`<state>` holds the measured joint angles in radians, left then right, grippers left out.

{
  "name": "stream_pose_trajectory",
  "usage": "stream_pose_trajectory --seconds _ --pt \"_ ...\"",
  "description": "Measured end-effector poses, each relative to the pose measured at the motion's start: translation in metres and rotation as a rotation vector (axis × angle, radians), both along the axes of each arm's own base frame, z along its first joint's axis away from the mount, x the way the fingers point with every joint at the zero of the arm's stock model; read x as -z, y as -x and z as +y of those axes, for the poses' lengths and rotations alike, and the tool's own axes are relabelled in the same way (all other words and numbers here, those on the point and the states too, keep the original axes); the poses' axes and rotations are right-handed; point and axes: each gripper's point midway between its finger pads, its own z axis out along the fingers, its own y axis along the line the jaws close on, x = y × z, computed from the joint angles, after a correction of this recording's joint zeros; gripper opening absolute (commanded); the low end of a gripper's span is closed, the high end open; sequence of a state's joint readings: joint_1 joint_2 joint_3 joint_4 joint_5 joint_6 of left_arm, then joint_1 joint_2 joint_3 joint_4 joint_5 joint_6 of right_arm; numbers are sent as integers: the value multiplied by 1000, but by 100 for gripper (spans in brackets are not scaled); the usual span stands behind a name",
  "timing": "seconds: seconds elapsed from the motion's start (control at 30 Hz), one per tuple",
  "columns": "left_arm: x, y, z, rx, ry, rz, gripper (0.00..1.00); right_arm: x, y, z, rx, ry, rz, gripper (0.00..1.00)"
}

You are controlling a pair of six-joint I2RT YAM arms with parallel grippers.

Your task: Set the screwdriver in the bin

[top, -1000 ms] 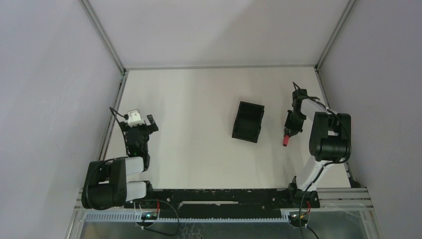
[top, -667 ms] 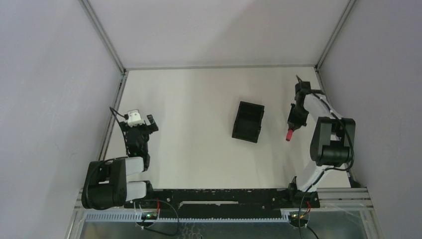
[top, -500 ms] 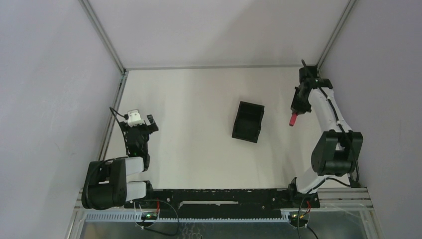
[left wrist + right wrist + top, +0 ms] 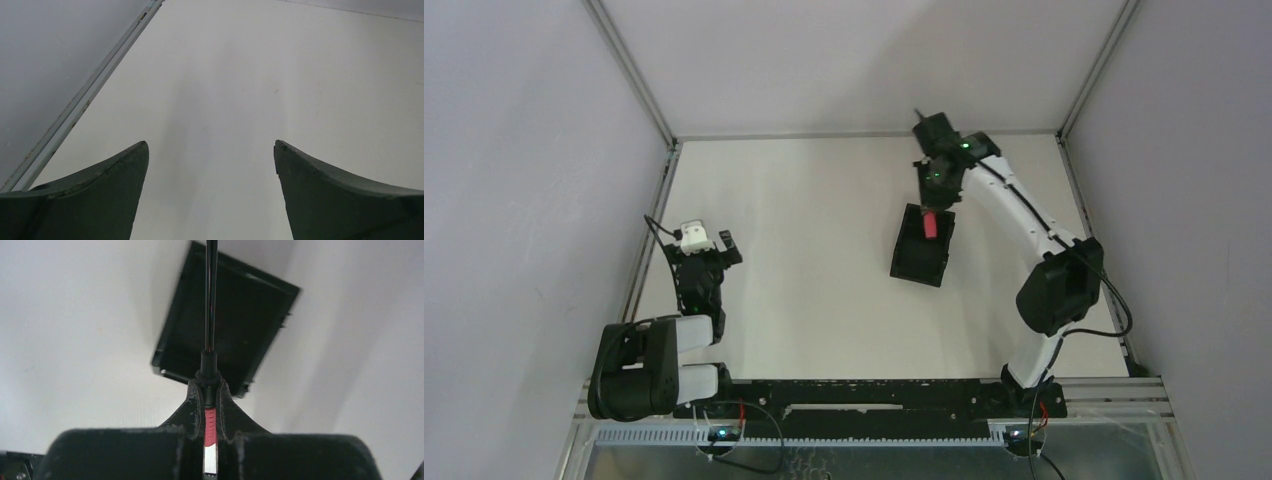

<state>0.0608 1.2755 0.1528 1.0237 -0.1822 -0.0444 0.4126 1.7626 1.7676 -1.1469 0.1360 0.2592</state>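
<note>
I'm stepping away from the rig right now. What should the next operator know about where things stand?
Right hand: shut on the screwdriver, gripping its red handle, with the shaft pointing over the bin.
Left hand: open, holding nothing, low near its base on the left side.
Done: screwdriver picked up and brought above the bin.
Left: lower if needed, release it into the bin, pull the arm back.

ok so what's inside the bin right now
Nothing shows in the bin; its dark interior looks empty. The screwdriver, clamped in the right gripper, hangs over it, and its shaft hides a thin strip of the floor.
</note>
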Motion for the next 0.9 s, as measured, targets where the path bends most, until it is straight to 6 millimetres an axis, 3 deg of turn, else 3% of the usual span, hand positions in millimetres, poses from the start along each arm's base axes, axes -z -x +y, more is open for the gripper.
stream_pose_trajectory --seconds 0.1,0.17,0.27,0.47,0.7,0.9 --pt "0 0 0 0 0 0 100 6 5 26 -78 0 16 0" --pt "0 0 0 0 0 0 100 11 8 31 -102 8 27 0" --pt "0 0 0 0 0 0 100 27 10 25 -119 29 46 0" --pt "0 0 0 0 0 0 100 82 26 14 -172 100 160 0" --pt "0 0 0 0 0 0 100 127 19 14 -204 145 217 0" --pt "0 0 0 0 0 0 100 146 12 16 -206 160 226 32"
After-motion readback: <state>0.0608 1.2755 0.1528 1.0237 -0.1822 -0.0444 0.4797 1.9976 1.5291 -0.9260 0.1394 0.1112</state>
